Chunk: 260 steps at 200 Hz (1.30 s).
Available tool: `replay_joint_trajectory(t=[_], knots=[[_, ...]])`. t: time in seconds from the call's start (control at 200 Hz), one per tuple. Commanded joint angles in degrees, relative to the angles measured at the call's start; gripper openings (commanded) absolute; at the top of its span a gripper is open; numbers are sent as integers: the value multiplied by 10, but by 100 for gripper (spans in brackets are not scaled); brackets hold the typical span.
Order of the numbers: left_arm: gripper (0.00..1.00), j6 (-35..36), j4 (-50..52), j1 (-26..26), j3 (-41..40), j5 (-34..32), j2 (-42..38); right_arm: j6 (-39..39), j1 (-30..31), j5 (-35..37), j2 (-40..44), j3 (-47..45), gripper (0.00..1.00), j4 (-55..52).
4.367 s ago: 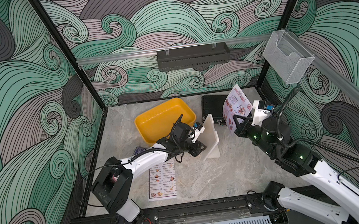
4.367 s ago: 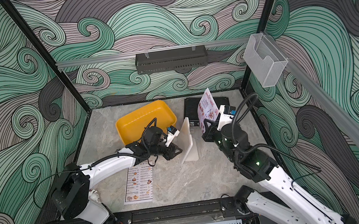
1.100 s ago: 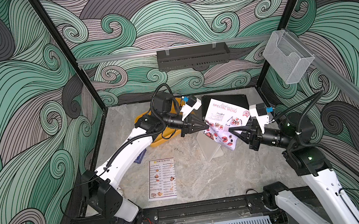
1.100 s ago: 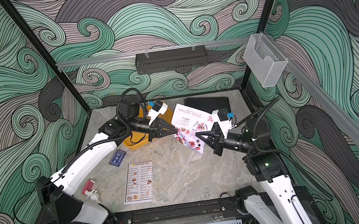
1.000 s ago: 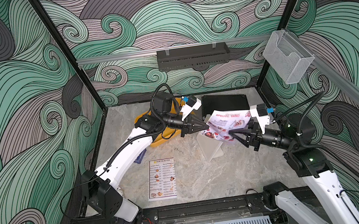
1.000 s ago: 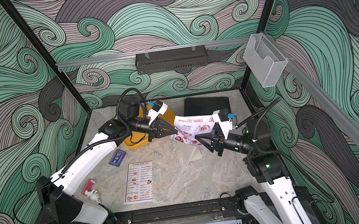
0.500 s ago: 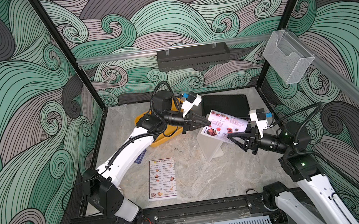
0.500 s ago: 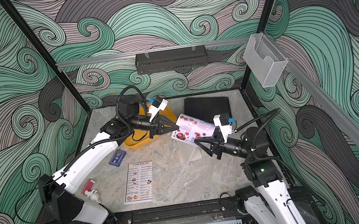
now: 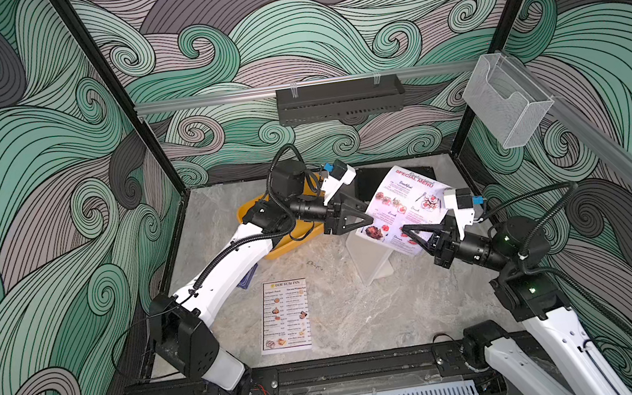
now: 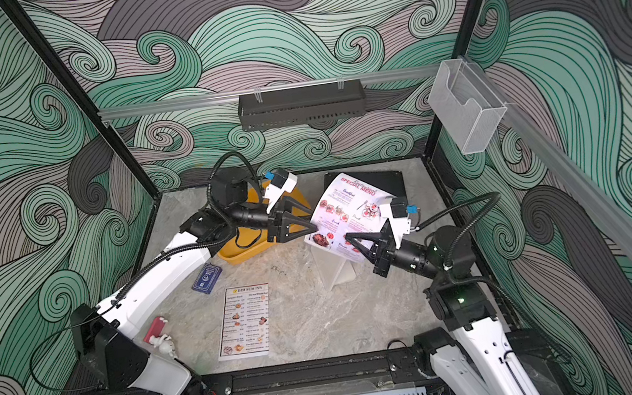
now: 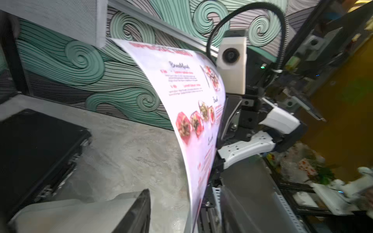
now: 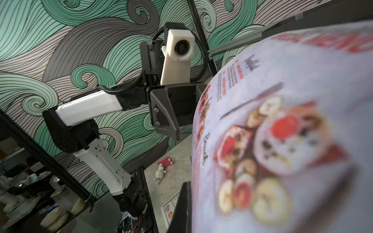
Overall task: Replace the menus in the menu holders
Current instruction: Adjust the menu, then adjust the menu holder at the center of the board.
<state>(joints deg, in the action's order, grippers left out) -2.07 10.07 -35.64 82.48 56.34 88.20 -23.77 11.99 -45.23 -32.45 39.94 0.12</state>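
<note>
While the lavender SPECIAL MENU sheet [image 9: 403, 201] hangs bowed just above the acrylic sign stand [image 9: 369, 260], the right gripper [image 9: 409, 230] pinches its near edge, likely to steer it in. The left gripper [image 9: 368, 221] straddles the opposite edge, jaws apart. The DIM SUM INN menu [image 9: 285, 316] lies flat, well apart.

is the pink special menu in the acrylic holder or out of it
Out: the special menu hangs curled in the air above the holder, pinched in the jaws of the right gripper.
</note>
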Motion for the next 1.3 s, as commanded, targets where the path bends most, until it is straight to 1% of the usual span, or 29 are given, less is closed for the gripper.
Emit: replay_joint_trajectory(t=[0.0,0.035,0.07,0.115,0.2,0.255,0.35,0.495,0.666,0.776,0.871,1.066,1.296], knots=[[58,-46,-5,6,-48,-243,-38,-35,7,132,29,-27,0,-8],[58,-87,-15,6,-75,-317,-46,-56,9,164,38,-39,0,-2],[57,-111,-28,7,-107,-344,-52,-75,11,185,45,-52,0,10],[56,-121,-57,7,-148,-336,-56,-104,15,217,53,-67,0,17],[53,-183,-89,-4,-207,-336,-42,-144,25,249,62,-95,0,43],[50,-207,-88,-16,-227,-339,-26,-157,35,263,65,-107,0,55],[45,-216,-95,-47,-245,-354,4,-170,47,283,66,-119,0,65],[36,-235,-123,-64,-249,-361,42,-193,55,314,67,-139,0,85],[33,-247,-147,-81,-242,-357,71,-216,65,364,75,-159,0,104],[29,-258,-165,-95,-234,-349,97,-222,71,384,74,-165,0,112],[26,-265,-178,-107,-222,-342,117,-217,74,390,76,-163,0,106],[25,-269,-190,-129,-194,-336,146,-212,73,381,79,-160,0,103],[25,-265,-188,-133,-195,-345,141,-202,74,375,72,-159,0,106]])
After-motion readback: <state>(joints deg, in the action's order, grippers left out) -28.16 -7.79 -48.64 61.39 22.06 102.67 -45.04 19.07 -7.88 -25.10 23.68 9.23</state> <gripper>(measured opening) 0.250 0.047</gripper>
